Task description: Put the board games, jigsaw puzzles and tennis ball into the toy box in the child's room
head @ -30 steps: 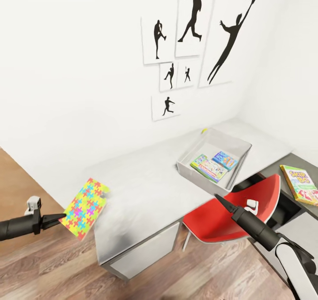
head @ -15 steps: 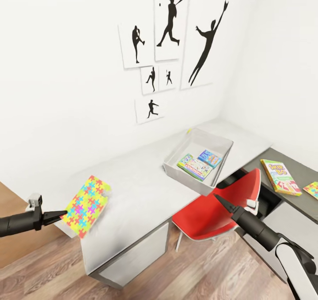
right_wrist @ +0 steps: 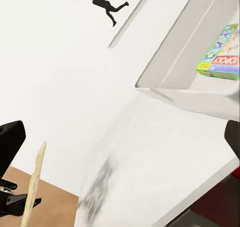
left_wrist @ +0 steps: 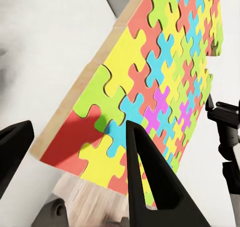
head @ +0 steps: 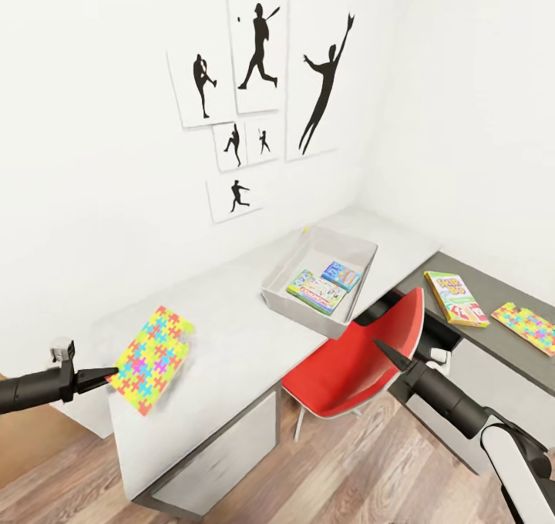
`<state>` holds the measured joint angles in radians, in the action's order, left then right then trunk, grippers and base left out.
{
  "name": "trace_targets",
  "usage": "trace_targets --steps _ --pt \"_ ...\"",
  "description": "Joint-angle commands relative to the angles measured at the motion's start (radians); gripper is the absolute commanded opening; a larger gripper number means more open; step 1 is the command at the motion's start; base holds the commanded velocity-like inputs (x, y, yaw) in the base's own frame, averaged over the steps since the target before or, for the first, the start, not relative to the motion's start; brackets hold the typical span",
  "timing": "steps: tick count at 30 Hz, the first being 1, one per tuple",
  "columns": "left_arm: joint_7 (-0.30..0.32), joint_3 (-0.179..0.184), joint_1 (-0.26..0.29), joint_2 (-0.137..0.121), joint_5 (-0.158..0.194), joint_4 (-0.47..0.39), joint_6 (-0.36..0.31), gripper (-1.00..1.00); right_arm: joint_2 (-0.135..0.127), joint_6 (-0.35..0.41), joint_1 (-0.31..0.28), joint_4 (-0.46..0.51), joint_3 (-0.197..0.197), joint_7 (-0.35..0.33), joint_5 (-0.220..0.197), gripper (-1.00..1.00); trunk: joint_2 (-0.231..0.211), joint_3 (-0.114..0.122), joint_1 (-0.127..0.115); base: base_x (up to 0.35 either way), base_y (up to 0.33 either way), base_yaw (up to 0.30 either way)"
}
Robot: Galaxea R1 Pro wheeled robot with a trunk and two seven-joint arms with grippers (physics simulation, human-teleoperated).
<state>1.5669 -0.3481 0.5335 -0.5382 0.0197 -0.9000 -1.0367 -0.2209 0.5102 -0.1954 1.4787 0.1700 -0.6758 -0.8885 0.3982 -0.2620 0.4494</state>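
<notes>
At the lower left of the head view my left gripper [head: 108, 373] pinches only the edge of a thin, flat jigsaw puzzle [head: 151, 350], which I judge could swing or slip out over the wood floor [head: 254, 485] beside the smooth pale table [head: 231, 331]. My right gripper [head: 380, 347] hangs empty near the glossy red chair [head: 351, 362]; whether its fingers are parted I cannot tell. Farther, toward centre, the flared grey toy box [head: 271, 291] holds two flat board games [head: 324, 285], with a third [head: 455, 298] and a second jigsaw puzzle [head: 528, 326] at far right.

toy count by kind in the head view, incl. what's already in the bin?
Jigsaw puzzles: 2, one held in the left gripper at, one on the dark desk section
Board games: 3, two inside the toy box at and, Skip-Bo box on the dark section
Total: 5
</notes>
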Motion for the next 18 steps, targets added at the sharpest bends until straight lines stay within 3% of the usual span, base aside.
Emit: trace_targets --steps 1,18 --pt "0.004 0.0 0.0 0.0 0.0 0.0 -0.011 -1.0 0.0 0.008 -0.001 0.0 0.001 0.0 -0.007 1.0 0.002 -0.001 0.001 0.0 0.0 -0.206" --pt "0.004 0.0 0.0 0.001 0.0 0.0 -0.011 -1.0 0.0 0.007 0.0 0.001 0.0 -0.002 -0.006 1.0 0.002 0.021 0.001 0.0 0.0 -0.206"
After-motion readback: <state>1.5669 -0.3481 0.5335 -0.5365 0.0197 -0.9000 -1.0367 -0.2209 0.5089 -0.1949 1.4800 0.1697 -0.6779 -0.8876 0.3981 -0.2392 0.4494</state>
